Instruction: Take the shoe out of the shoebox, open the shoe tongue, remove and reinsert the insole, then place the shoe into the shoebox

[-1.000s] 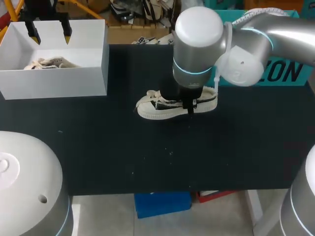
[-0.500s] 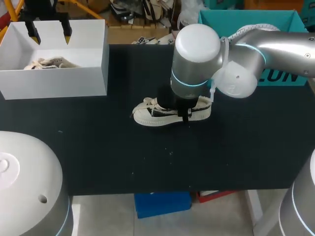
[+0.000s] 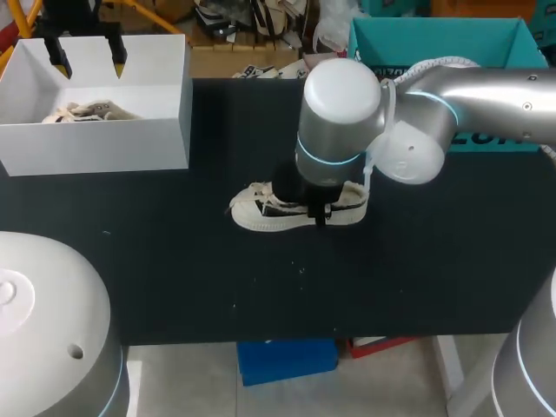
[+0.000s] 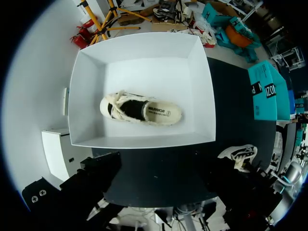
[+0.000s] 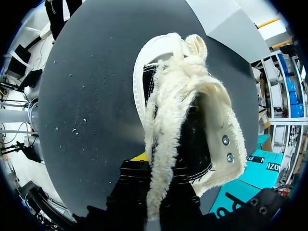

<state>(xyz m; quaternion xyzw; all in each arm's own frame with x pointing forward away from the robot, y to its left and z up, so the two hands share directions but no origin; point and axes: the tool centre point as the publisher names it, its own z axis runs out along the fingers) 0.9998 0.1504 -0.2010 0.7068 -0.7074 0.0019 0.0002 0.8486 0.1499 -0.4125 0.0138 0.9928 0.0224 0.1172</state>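
A cream and black canvas shoe [image 3: 261, 211] sits near the middle of the black table, toe to the left. My right arm's wrist [image 3: 339, 122] stands over it. In the right wrist view my right gripper [image 5: 156, 166] is shut on the frayed collar edge of the shoe [image 5: 192, 110], with one yellow fingertip [image 5: 139, 157] showing beside it. A white shoebox [image 3: 130, 143] stands at the back left and holds a second shoe [image 3: 87, 112]. My left gripper [image 3: 87, 61] hangs open above the box. Its wrist view looks down on the shoebox [image 4: 144, 53] and that shoe [image 4: 140, 108].
A teal box [image 3: 434, 39] stands at the back right, behind my right arm. The dark tabletop [image 3: 174, 261] stretches bare between the shoe and the front edge. The held shoe [image 4: 238, 154] shows to the right of the shoebox in the left wrist view.
My right arm has lowered the shoe toward the table. The left arm and the shoebox have stayed where they were.
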